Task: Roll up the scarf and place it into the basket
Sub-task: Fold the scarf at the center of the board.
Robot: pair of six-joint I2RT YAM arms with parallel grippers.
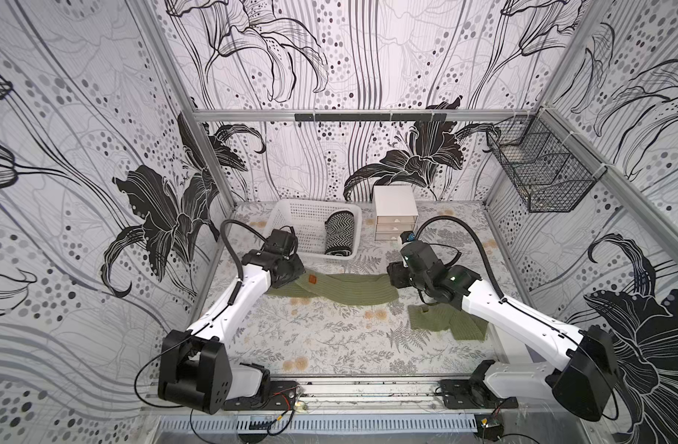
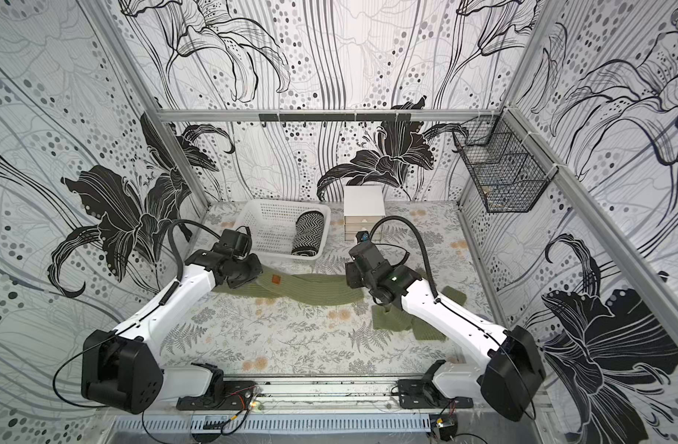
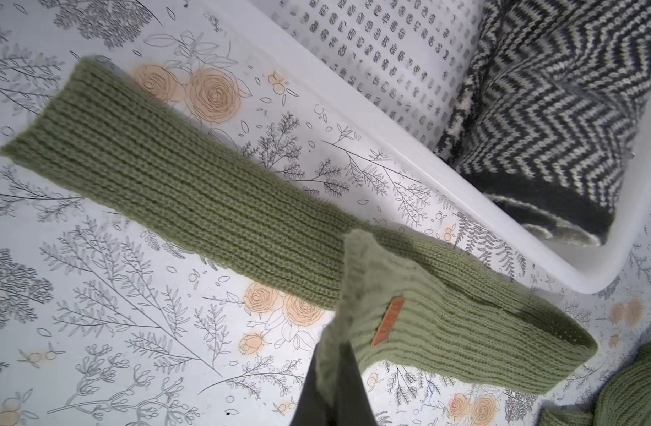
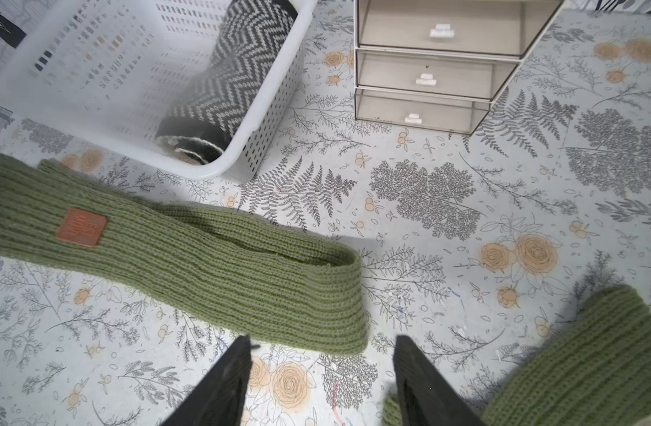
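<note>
Now the green scarf [image 3: 205, 191] sits pinched between the left jaws.

We see the green ribbed scarf [image 1: 345, 286] unrolled, lying doubled across the worktop [image 1: 329, 338], just in front of the white perforated basket [image 1: 310, 225] standing back-left.

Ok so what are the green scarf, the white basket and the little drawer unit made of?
The green scarf looks like soft ribbed knit, wool or acrylic yarn: stitch rows and fuzzy edges show. The basket looks like matte white moulded plastic with regular perforations. The drawer unit is probably plastic: white frame, translucent beige drawer fronts.
</note>
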